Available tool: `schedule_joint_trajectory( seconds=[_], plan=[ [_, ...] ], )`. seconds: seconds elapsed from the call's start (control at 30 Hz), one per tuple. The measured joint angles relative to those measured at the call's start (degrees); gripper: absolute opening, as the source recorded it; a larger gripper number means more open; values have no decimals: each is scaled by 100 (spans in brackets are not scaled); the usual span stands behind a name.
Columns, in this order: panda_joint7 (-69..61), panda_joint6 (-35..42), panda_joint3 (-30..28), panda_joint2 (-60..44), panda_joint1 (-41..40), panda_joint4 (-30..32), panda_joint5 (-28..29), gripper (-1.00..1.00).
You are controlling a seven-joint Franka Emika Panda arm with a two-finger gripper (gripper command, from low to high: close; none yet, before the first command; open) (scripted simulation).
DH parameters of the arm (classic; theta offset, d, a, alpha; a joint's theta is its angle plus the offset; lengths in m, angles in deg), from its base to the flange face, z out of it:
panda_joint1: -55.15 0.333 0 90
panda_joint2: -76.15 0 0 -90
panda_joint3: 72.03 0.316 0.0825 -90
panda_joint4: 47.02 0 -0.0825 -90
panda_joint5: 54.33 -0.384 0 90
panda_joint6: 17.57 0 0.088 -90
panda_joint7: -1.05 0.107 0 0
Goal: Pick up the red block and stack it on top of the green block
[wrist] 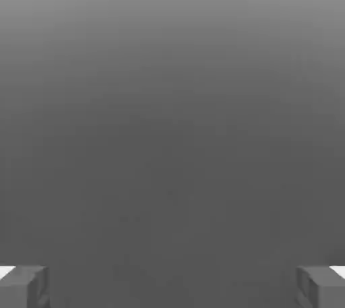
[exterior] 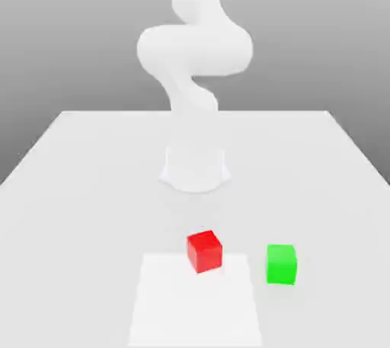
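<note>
In the hand view the two fingers (wrist: pixel 27 286) sit at the far corners of the picture, spread wide with nothing between them, so the gripper (wrist: pixel 172 288) is released and carrying nothing; what lies ahead of it there is a plain grey field. In the exterior view the white arm (exterior: pixel 194 49) rises from its round base (exterior: pixel 195 167) at the middle of the bench (exterior: pixel 76 186), folded high and well apart from both cubes. The red block (exterior: pixel 204 251) rests on the bench near the front, on the far edge of a paler square patch (exterior: pixel 194 301), turned a little so one corner faces the camera. The green block (exterior: pixel 281 264) stands near it toward the exterior view's right, apart from it, with bare bench between them. Judging from its plain matte faces and crisp edges, the red block should behave as a small, light, rigid body that will neither deform nor slip easily. The best hold looks to be on two opposite vertical faces, around mid-height, with the fingers rotated to match the cube's slight turn; closing across corners would likely twist it. The flat top of the green block offers a level landing of about the same size, so placement needs to be centred.
</note>
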Motion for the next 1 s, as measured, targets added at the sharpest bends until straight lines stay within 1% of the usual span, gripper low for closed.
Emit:
schedule_joint_trajectory(
  seconds=[0.4, 0.53, 0.63, 0.77, 0.8, 1.0],
  plan=[
    [-1023, -1638, -206, -1962, 351, 2272, 177, 0],
    [-1493, -2358, -328, -2870, 500, 3077, 149, 0],
    [-1789, -3252, -313, -4019, 559, 3292, 6, 0],
    [-1959, -4043, -125, -4958, 418, 3225, -184, 0],
    [-2143, -4196, -132, -5141, 494, 3199, -434, -100],
    [-2134, -4269, -98, -5232, 461, 3188, -423, -100]
  ],
)
